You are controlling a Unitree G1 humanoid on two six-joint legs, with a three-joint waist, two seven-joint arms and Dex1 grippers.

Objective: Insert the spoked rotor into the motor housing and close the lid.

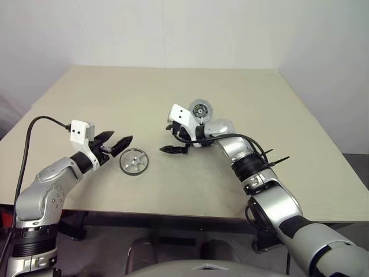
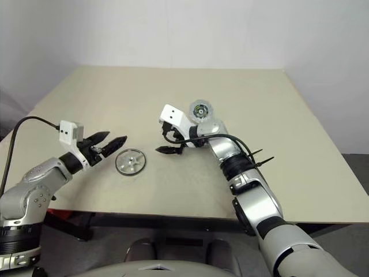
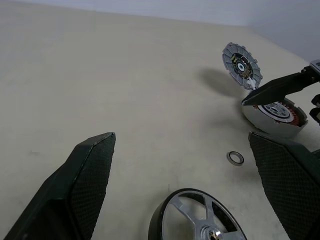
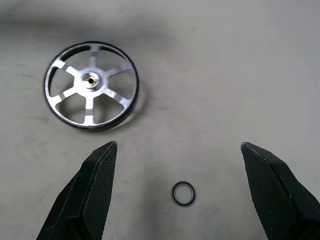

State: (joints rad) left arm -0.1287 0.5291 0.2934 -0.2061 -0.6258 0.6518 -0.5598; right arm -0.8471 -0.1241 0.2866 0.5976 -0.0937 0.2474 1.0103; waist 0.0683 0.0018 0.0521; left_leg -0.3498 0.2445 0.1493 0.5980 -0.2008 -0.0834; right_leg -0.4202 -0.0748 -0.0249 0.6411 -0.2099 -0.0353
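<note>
The spoked rotor (image 1: 134, 161) lies flat on the table, a light-grey disc with a dark rim; it is also in the right wrist view (image 4: 91, 80). My left gripper (image 1: 122, 137) hovers open just left of it, nothing between its fingers. My right gripper (image 1: 167, 139) is open too, pointing left, a short way right of the rotor. The motor housing (image 3: 274, 114), silver with copper windings, sits behind a right fingertip (image 3: 280, 87). The lid (image 1: 200, 108) stands tilted behind the right hand, its dark-centred face toward me.
A small dark ring (image 4: 183, 193) lies loose on the table between the rotor and the housing, and it appears again from the left wrist (image 3: 235, 158). The beige table (image 1: 144, 92) stretches back to a white wall; its front edge (image 1: 173, 214) is close to me.
</note>
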